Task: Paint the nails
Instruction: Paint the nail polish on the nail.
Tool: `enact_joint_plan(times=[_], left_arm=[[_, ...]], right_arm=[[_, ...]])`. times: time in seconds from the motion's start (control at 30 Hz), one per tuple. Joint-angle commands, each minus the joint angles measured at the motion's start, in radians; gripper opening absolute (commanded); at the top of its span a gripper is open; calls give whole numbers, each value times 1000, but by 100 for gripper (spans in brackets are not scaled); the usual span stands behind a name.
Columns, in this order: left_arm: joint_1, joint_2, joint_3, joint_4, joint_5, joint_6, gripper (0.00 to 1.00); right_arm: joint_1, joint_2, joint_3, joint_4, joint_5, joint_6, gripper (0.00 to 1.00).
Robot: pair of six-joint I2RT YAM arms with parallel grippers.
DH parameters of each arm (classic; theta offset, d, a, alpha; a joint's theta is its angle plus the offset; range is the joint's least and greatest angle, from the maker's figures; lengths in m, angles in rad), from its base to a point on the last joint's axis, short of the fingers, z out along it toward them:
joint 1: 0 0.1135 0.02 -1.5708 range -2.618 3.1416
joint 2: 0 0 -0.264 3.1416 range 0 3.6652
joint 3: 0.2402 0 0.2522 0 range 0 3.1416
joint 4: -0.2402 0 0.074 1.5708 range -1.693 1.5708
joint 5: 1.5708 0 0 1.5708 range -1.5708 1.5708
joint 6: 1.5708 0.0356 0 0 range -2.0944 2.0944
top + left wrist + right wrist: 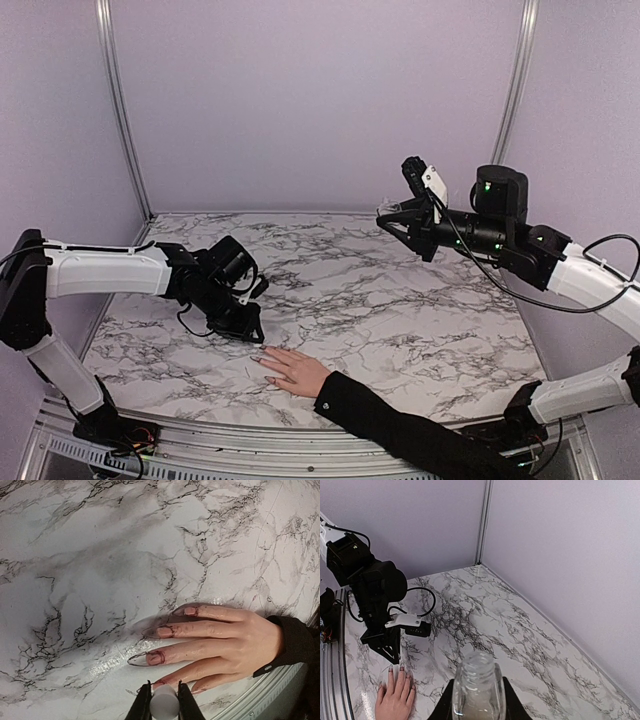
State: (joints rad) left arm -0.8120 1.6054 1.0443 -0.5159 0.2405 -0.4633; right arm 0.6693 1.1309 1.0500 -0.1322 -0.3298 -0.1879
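Right in front of me, the left claw [164, 692] is clenched on a small white cylindrical cap [164, 706], and it sits just beside the fingertips of the pale hand with the black sleeve [225, 640]. Whether the cap's tip touches a finger, I cannot tell from here. The long pointed nails [165, 630] are on that hand, each one daubed a reddish brown, with dark smears on the skin around them. The hand lies flat, palm down, fingers spread and pointing at the left claw, on the white-and-grey marbled counter [400, 300]. From above, the hand rests near the counter's front edge, the sleeve trailing off to its right.

Now over to the right claw [479, 702]: it's grasping a clear glass bottle [479, 682], neck open and pointing sideways between the fingers. That one hangs high over the counter, well apart from the hand, beyond it and off to its right.
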Motion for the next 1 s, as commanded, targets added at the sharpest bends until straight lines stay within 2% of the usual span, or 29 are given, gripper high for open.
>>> enact_joint_plan(times=[0.0, 0.97], left_arm=[[0, 3, 14, 6, -39, -16, 0], [19, -38, -37, -61, -117, 13, 0]], right_arm=[[-8, -11, 4, 16, 6, -7, 0], [-9, -17, 8, 11, 8, -13, 0]])
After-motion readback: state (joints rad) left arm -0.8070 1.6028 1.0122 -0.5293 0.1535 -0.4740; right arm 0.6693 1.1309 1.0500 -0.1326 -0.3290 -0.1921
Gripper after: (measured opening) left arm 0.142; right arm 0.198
